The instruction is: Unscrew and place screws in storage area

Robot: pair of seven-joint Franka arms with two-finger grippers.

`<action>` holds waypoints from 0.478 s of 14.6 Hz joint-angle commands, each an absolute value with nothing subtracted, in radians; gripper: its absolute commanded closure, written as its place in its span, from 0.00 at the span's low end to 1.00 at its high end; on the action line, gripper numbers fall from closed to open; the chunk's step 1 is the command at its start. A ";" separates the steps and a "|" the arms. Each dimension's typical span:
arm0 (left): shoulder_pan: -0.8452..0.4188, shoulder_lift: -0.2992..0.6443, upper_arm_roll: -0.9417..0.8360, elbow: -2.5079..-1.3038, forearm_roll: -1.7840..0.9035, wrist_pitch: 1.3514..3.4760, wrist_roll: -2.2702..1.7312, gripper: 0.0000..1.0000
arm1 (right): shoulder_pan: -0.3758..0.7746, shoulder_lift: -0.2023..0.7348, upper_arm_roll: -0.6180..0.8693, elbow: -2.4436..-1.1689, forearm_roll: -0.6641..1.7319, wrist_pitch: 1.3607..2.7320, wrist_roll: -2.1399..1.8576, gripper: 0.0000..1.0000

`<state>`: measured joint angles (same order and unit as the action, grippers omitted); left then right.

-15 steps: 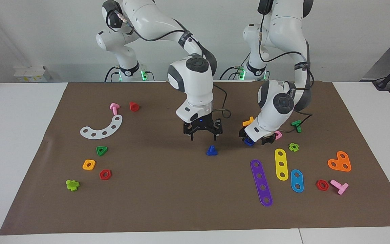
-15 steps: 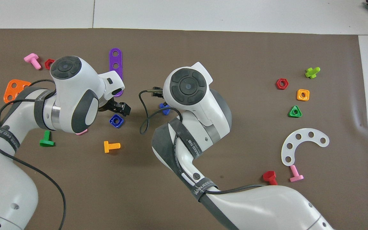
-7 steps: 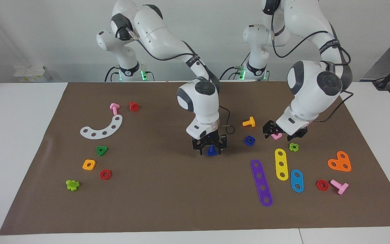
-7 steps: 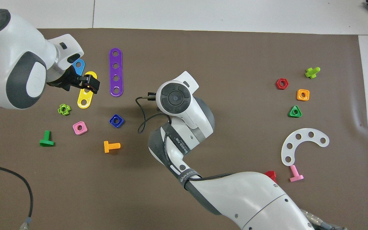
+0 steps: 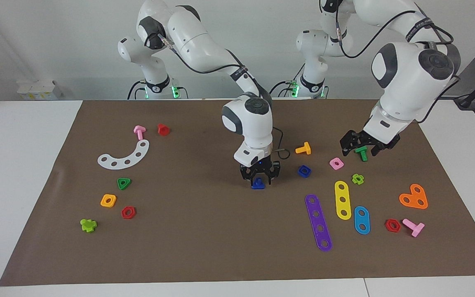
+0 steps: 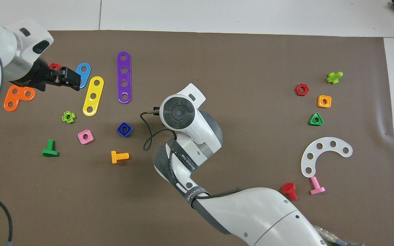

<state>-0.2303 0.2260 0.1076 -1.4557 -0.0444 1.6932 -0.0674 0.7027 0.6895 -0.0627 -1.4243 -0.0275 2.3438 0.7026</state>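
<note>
The dark-blue bolt (image 5: 258, 185) lies on the brown mat (image 5: 204, 243) near its middle. My right gripper (image 5: 259, 179) is down at the bolt, straddling it just above the mat. In the overhead view the right arm's hand hides both the bolt and the gripper. My left gripper (image 5: 363, 147) is open and empty, raised high over the mat near the yellow and blue strips; it also shows in the overhead view (image 6: 67, 76). The storage area is the bare mat around the green triangular nut (image 5: 124, 183), orange square nut (image 5: 108, 200) and red hexagonal nut (image 5: 128, 212), toward the right arm's end.
A blue square nut (image 5: 304, 170), orange bolt (image 5: 303, 148) and pink square nut (image 5: 336, 163) lie beside the right gripper. Purple (image 5: 318, 222), yellow (image 5: 342, 199) and blue (image 5: 361, 220) strips and an orange plate (image 5: 414, 197) lie toward the left arm's end. A white curved strip (image 5: 125, 155) lies near the storage area.
My right gripper came down over the dark-blue bolt. My left gripper left the blue square nut on the mat, rose and moved toward the left arm's end.
</note>
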 commanded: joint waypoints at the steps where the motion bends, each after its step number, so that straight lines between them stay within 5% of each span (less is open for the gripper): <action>1: -0.235 0.106 0.109 -1.502 0.008 1.645 -0.098 0.00 | 0.701 0.684 -0.064 -1.437 -0.044 2.356 0.690 0.71; 2: -0.232 0.077 0.109 -1.523 0.014 1.625 -0.100 0.00 | 0.701 0.684 -0.064 -1.437 -0.044 2.356 0.689 0.79; 3: -0.232 0.057 0.109 -1.546 0.029 1.618 -0.101 0.00 | 0.701 0.684 -0.064 -1.437 -0.044 2.356 0.687 0.97; 7: -0.239 0.040 0.107 -1.563 0.043 1.618 -0.101 0.00 | 0.693 0.680 -0.067 -1.414 -0.057 2.320 0.686 1.00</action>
